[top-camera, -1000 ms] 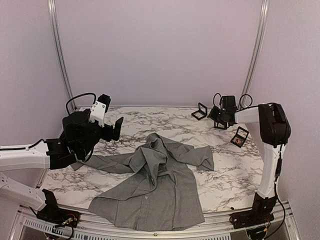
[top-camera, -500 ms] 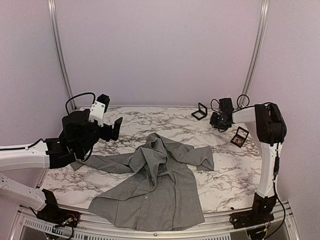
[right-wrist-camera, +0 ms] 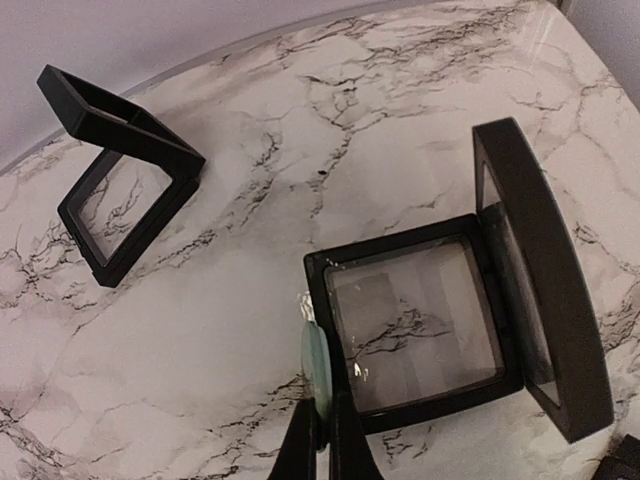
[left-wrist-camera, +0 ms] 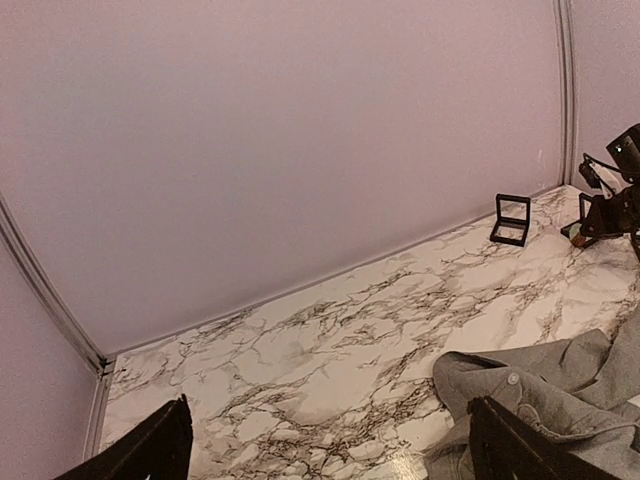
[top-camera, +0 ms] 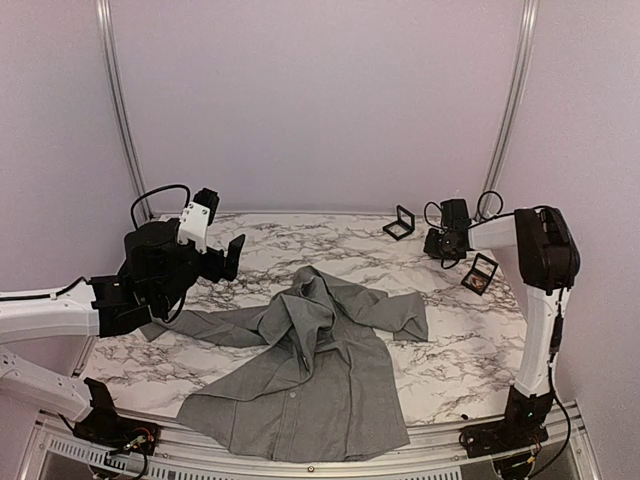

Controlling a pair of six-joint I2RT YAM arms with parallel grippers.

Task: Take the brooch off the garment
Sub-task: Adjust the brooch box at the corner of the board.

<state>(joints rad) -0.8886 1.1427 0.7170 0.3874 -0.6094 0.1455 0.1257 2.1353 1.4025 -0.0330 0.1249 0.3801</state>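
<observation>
Right hand [right-wrist-camera: 322, 425]: fingers are pressing together, pinching the brooch [right-wrist-camera: 316, 365], a thin pale green piece seen edge-on, sticking out just past the fingertips. The brooch is hanging at the left rim of an open black display box [right-wrist-camera: 420, 325], which is lying on the counter [right-wrist-camera: 300, 150] directly ahead of the hand. Contact with the rim: cannot tell. A second box [right-wrist-camera: 118, 190], also open, is sitting farther ahead and to the left.

Left hand [left-wrist-camera: 330, 450]: fingers [left-wrist-camera: 160, 445] are standing spread wide, gripping nothing, hovering over the counter's left side.

The garment [top-camera: 310, 365] is lying rumpled on the counter, below and to the right of the left hand and well apart from the right hand, with the brooch off it.
</observation>
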